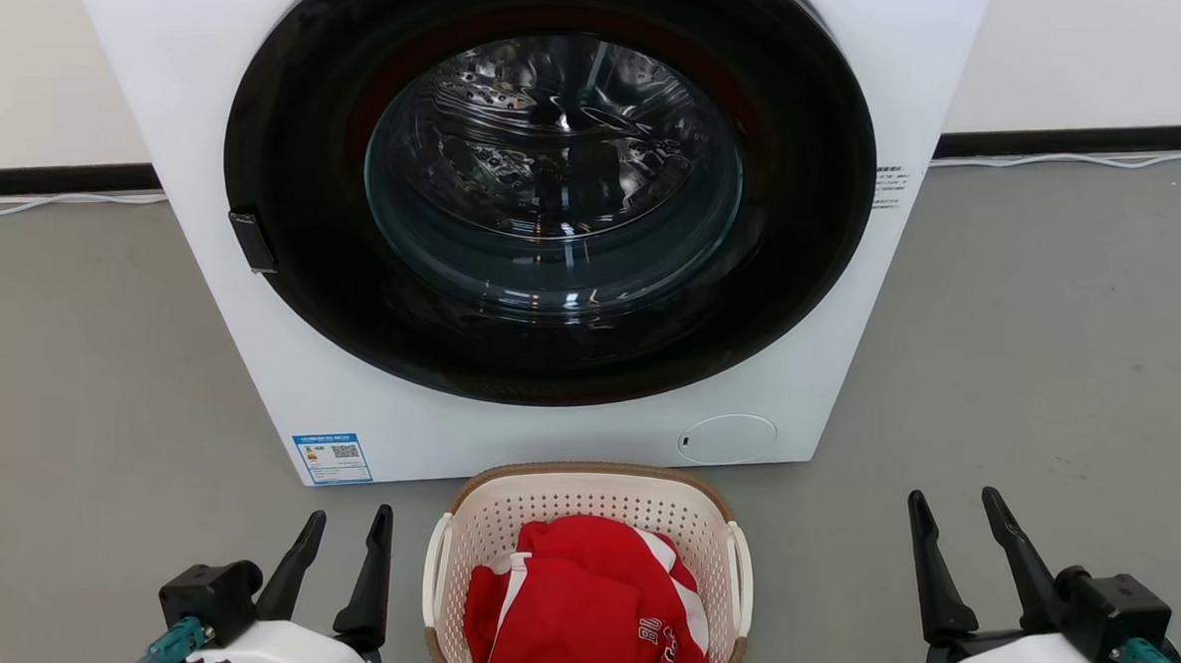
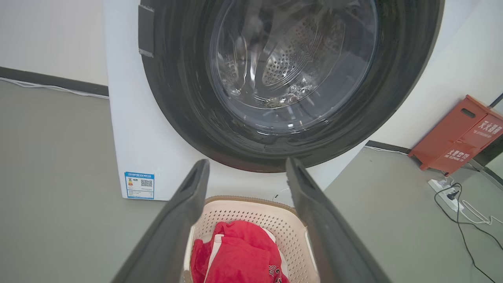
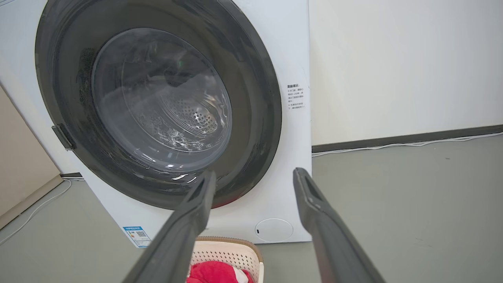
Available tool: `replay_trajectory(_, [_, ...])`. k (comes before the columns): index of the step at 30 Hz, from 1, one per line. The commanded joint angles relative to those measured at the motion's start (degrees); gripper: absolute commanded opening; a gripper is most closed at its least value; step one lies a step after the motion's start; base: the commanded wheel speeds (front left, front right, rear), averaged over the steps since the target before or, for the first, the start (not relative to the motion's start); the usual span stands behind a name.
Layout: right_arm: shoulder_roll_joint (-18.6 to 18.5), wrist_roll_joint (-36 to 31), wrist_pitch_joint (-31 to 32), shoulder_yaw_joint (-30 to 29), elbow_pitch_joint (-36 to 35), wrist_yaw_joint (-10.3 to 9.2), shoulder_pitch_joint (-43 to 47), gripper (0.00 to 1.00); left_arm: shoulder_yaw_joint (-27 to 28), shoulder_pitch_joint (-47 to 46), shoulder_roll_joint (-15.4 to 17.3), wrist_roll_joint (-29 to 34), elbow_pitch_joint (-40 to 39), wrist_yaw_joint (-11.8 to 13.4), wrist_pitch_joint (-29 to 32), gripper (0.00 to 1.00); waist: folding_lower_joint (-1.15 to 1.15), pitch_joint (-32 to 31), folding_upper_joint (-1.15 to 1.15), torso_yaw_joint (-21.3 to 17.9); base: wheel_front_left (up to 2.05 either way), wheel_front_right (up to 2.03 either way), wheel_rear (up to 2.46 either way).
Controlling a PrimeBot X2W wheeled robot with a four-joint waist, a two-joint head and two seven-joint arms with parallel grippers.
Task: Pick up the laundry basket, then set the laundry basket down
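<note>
1. The left gripper [image 1: 351, 512], with two long dark fingers, is standing with its jaws spread wide and holding nothing.
2. The right gripper [image 1: 952, 494] is gaping just as wide, also empty, with its fingers leaning slightly leftward.
3. Between them, the cream-white perforated plastic laundry basket [image 1: 502, 527], rounded-rectangular with a brown woven-look rim, is sitting on the smooth grey floor [image 1: 1049, 342]. The left gripper is hovering above the level of its left loop handle, and the right gripper is standing well apart from its right side.
4. Both pale wrists are held well up, fingers pointing toward the big white front-loading washing machine [image 1: 547, 190] just behind the basket.
5. A crumpled red garment with white stripes [image 1: 589, 600] is lying inside the basket.
</note>
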Motion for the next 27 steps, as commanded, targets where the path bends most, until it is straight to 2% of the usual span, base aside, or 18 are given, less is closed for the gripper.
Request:
replay_trajectory(1, [-0.97,-1.85,-1.09,1.4,-1.81,0.38,-0.75,1.0,1.25,-0.68,0.76,1.48,-1.14,-0.36,-0.85,1.0,0.0,0.01,0.0,-0.04,0.0,0.0,0.0])
replay_trajectory(12, [-1.23,-8.66,-2.9,0.93,-1.66,0.42,-0.39,1.0,0.45,-0.61,1.28,7.64,-0.54,-0.4,-2.66,1.0,0.0,-0.11,0.0,-0.5,0.0,0.0,0.0])
replay_trajectory(27, [-1.26,-8.53,-2.9,0.86,-1.16,0.42,-0.43,1.0,0.03,-0.93,1.6,6.92,-0.16,-0.4,-2.66,1.0,0.0,0.22,0.0,-0.79,0.0,0.0,0.0])
